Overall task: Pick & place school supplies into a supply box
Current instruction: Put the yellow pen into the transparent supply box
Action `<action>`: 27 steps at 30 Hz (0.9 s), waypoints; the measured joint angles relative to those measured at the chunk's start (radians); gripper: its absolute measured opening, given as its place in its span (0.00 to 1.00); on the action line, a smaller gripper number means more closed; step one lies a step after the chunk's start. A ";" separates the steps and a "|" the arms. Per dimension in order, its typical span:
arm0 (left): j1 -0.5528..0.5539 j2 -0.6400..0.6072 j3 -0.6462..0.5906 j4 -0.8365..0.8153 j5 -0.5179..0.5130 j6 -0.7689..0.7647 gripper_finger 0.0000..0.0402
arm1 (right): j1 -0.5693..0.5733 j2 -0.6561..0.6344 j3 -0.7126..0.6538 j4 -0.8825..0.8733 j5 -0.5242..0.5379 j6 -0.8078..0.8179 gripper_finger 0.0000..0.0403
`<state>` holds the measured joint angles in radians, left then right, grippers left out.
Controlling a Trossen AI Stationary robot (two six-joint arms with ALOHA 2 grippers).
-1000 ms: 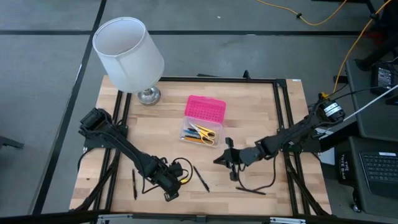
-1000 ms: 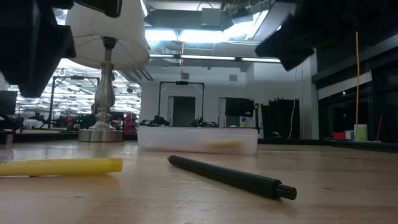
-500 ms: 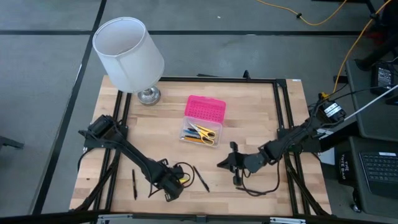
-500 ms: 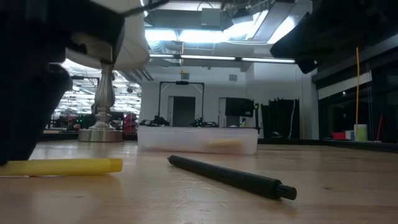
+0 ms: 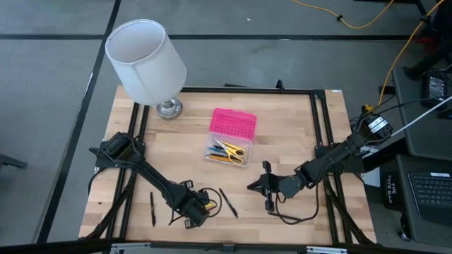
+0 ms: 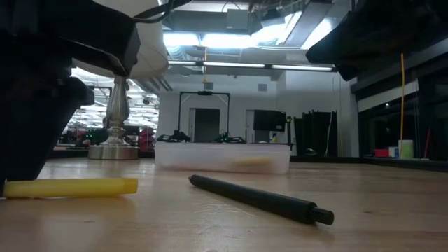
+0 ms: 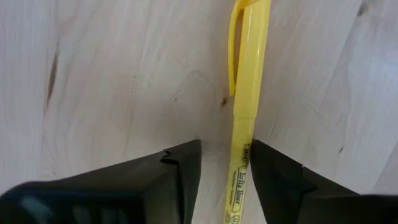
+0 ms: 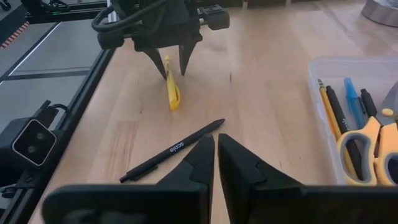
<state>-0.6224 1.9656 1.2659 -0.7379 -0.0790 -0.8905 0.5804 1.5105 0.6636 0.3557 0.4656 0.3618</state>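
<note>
Hovering low over the near-left part of the table [image 5: 296,127], the left gripper [image 7: 226,171] has dropped right onto the yellow highlighter [image 7: 245,106]. A second ago it was still above and beside the pen; now its fingers [image 7: 186,168] straddle the barrel, spread with a sliver of wood showing on one side, not yet pinching. The right wrist view confirms it: the dark prongs come down either side of the yellow pen on the wood. That looks like the set-up for a grasp, with closing as the likely next call.

The right gripper [image 8: 216,152] has drawn back toward the near edge and waits, fingers pressed nearly together, holding nothing. Just beyond it lies a black pen [image 8: 174,151].

The supply box [image 5: 229,150] sits open mid-table, pink lid [image 5: 233,123] folded back, scissors [image 8: 367,149] and several pens already inside. Another black pen [image 5: 152,209] rests far left.
</note>
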 joint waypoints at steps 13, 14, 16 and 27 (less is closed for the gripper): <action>0.000 -0.002 -0.002 -0.002 0.019 0.007 0.06 | 0.000 0.000 0.000 0.000 0.000 -0.003 0.07; 0.000 -0.007 -0.002 -0.003 0.020 0.007 0.05 | 0.000 0.000 0.000 0.000 0.000 -0.003 0.07; 0.000 -0.012 -0.003 -0.002 0.019 0.013 0.04 | 0.000 0.000 0.000 -0.001 0.000 -0.003 0.07; -0.001 -0.045 -0.006 -0.015 0.055 0.079 0.05 | 0.000 0.000 0.000 -0.001 -0.001 -0.003 0.07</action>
<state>-0.6231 1.9203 1.2594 -0.7529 -0.0242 -0.8111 0.5804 1.5105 0.6632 0.3550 0.4648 0.3588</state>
